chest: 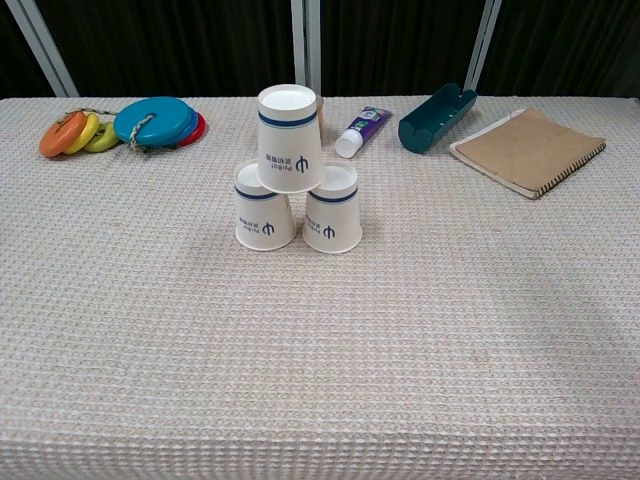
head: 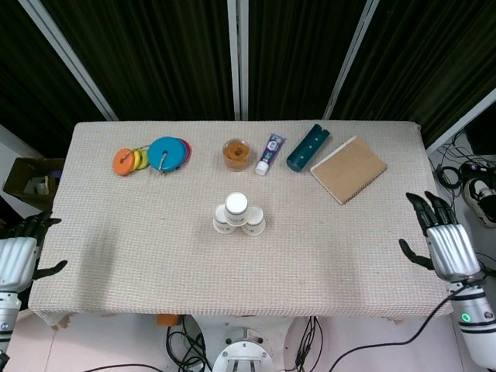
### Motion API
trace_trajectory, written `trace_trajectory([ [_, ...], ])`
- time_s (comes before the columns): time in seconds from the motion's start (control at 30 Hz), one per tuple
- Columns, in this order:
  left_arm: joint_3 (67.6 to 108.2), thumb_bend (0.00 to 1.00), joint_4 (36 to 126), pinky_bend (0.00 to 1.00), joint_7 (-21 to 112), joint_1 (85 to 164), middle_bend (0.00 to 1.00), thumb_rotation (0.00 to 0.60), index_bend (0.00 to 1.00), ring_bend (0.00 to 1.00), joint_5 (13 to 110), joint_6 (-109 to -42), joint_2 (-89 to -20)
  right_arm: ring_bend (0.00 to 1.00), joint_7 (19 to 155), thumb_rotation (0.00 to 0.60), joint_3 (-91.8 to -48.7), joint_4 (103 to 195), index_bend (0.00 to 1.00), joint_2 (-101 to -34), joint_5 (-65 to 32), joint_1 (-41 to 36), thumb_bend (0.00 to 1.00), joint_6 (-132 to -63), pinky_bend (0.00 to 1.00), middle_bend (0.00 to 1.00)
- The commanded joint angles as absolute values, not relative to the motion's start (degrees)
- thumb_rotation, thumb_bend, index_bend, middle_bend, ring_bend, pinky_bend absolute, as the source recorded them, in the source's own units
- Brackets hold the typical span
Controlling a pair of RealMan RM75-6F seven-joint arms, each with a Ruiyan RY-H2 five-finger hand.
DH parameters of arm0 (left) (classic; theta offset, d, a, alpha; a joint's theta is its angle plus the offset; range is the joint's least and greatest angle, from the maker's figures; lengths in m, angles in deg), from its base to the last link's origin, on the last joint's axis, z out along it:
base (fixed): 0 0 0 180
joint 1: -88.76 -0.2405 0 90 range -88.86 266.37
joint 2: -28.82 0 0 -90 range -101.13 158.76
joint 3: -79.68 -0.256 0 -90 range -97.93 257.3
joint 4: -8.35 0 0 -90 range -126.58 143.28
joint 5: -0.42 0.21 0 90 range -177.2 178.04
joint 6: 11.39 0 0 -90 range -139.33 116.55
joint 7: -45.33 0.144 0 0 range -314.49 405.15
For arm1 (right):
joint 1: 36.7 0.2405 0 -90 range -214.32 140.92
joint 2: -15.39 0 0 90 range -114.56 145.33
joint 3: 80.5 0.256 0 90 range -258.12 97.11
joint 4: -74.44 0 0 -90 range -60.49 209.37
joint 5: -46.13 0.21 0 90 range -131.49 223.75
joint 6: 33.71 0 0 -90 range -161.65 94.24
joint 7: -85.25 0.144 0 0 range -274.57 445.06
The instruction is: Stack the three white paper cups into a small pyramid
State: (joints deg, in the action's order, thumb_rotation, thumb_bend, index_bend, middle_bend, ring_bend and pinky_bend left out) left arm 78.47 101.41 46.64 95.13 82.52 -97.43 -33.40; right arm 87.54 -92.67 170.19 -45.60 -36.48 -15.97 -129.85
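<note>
Silver left hand (head: 15, 260) spread and holding nothing, partly cut off beyond the desk (head: 116, 256) edge. Mid-desk, white paper cups (chest: 293, 183) stacked as a pyramid, bare cloth all around. Right hand (head: 447, 246) likewise spread off the right side edge.

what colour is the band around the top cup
Dark blue, a narrow band just under the rim of the white top cup. The chest view shows it best.

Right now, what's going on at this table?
Nothing is being handled. The three white paper cups stand as a small pyramid mid-table: the top cup sits upside down on two inverted base cups. The left hand and right hand are both open, off the table's side edges, holding nothing.
</note>
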Motion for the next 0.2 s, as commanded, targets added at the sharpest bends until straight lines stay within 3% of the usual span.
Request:
trace_trajectory([
  [0.03, 76.21, 0.03, 103.28, 0.26, 47.9, 91.8, 0.16, 0.6, 0.24, 0.14, 85.48, -101.14, -32.84, 0.02, 93.03, 0.6, -94.16, 163.45, 0.03, -48.59, -41.03, -22.34, 0.27, -134.85, 0.14, 0.15],
  [0.2, 74.82, 0.03, 105.44, 0.23, 49.22, 89.09, 0.16, 0.6, 0.24, 0.14, 86.91, -103.43, -32.61, 0.02, 94.09, 0.6, -92.85, 161.25, 0.05, -49.85, -42.63, -24.47, 0.28, -134.02, 0.14, 0.15],
])
